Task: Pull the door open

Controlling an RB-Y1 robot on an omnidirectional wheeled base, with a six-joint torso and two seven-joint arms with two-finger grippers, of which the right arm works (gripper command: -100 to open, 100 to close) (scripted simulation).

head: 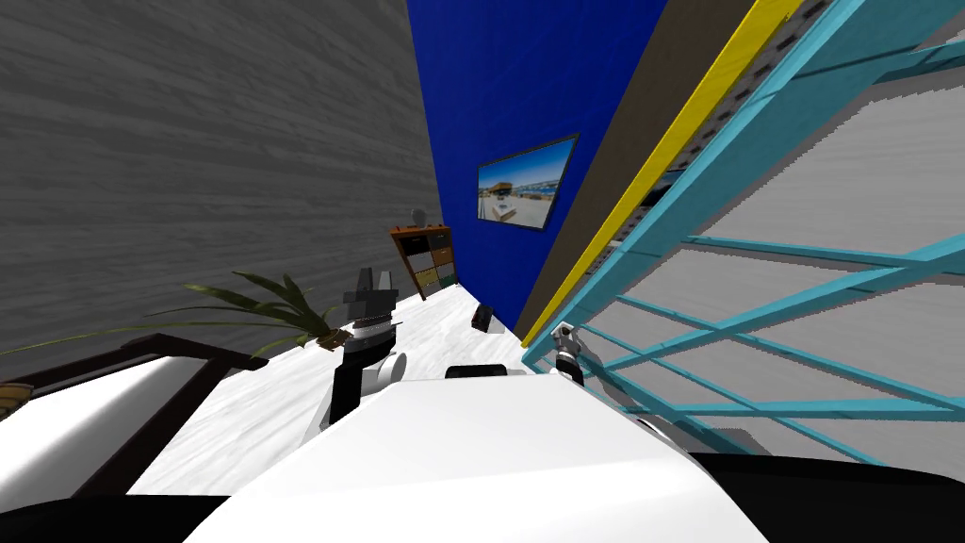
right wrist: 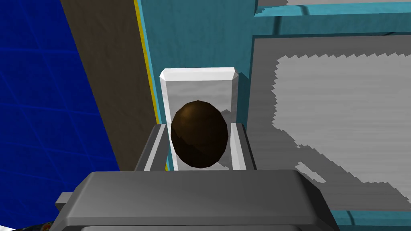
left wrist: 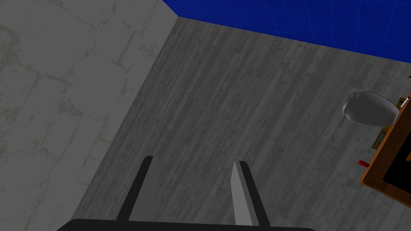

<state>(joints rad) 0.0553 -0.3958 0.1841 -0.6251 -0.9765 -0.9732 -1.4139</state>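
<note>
Closest to you, your right gripper [right wrist: 197,126] sat at the door knob [right wrist: 199,134], its 2 thin fingers pressed in against either side of that dark brown, egg-shaped ball. By the narrow gap between them, I judged it pinched rather than merely flanked. The knob stood out from a white backplate [right wrist: 198,86] fixed to the teal-framed door [right wrist: 192,36], just beside the door's edge, where a yellow strip [right wrist: 141,48] and a brown jamb [right wrist: 108,60] ran alongside. In the head view the same gripper [head: 564,332] showed small at the near lower corner of that door [head: 754,283], whose teal bars crossed grey panels. You should have expected the knob to be hard, smooth and rounded, so the flat blades could slide off it under a straight tug. A hold at its widest girth looked safest. The door itself looked stiff and large, likely to swing in an arc about its far side, so the pull would need to follow that curve. Your left gripper [head: 372,283] hung out to the left with its fingers spread and nothing between them. Farther off, a blue wall [head: 509,94] carried a framed picture [head: 525,184], with a small shelf unit [head: 426,259] beyond.
</note>
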